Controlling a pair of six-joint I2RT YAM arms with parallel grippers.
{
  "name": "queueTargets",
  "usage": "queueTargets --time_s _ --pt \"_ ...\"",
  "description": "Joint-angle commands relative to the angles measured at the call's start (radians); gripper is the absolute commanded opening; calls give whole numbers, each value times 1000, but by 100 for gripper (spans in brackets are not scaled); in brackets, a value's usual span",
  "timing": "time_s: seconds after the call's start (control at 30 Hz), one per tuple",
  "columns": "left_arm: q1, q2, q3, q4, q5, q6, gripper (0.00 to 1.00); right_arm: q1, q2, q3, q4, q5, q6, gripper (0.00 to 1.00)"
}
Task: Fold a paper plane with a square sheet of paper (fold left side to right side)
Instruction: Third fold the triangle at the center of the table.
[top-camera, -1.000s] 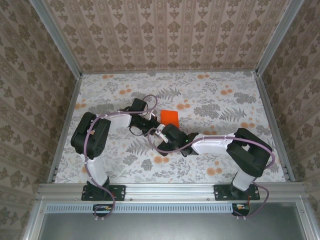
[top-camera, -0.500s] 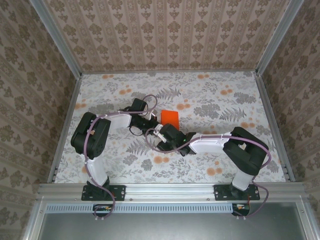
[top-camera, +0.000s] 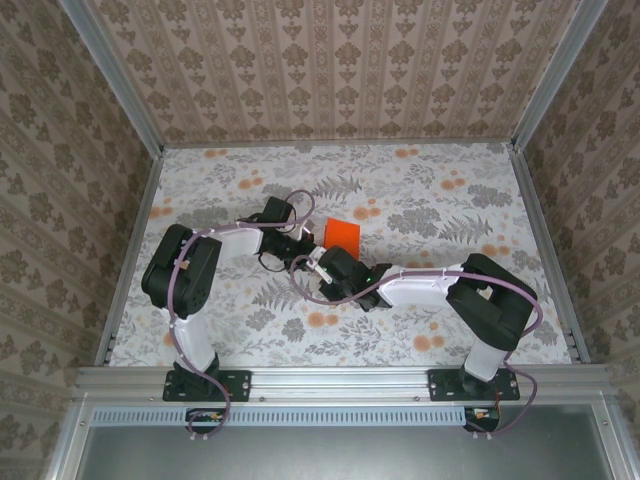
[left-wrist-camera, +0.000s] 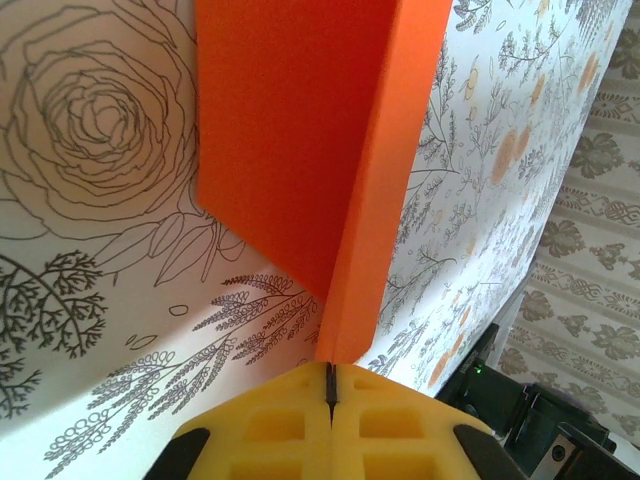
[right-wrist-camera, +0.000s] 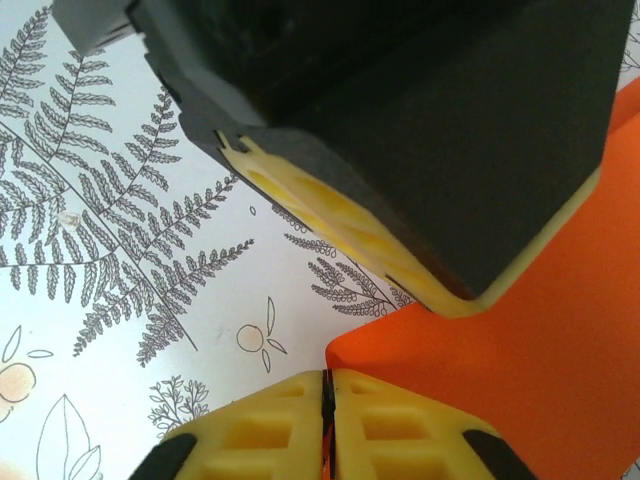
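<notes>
My left arm (top-camera: 185, 270) rises from the near left edge of the table (top-camera: 450, 190) and bends in toward the middle. My left jaws are closed, their yellow pads (left-wrist-camera: 265, 430) pressed flat together with no gap. The orange paper (top-camera: 342, 236) lies just to the right of them, near the middle of the flowered table, a small folded piece.

Through my left wrist camera the paper shows a crease. There is a darker panel on the left and a brighter strip along the right that lifts off the table. The two narrow to an end that runs straight down to the seam of my left jaws, which appear to pinch it there.

Through my right wrist camera my right jaws are closed as well, yellow pads (right-wrist-camera: 400, 435) together. A corner of the paper comes down into the seam between them, so they grip that corner. Just above them, the dark tip of my left jaws meets the same paper.

My right arm (top-camera: 490, 300) stands at the near right, its forearm stretched leftward across the table to the paper's near left corner.
</notes>
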Motion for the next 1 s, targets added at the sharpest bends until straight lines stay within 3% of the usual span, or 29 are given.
queueTargets --time_s 0.0,0.1,0.3,0.4,0.5,0.97 --pt "9 -26 -5 -36 1 21 7 2 -23 27 -42 -4 -3 1" --pt "20 -40 -1 -52 -3 35 12 -3 -28 27 -63 -35 2 0" --pt "74 -110 9 -118 -26 88 32 -41 -56 8 -76 -158 40 0" --pt "96 -130 34 -155 -32 121 32 -62 -65 5 -84 -229 62 0" --pt "99 -108 80 -177 -30 150 25 -79 -68 4 -85 -282 80 0" --pt "8 192 356 -241 24 241 14 -106 -32 6 -76 -374 130 0"
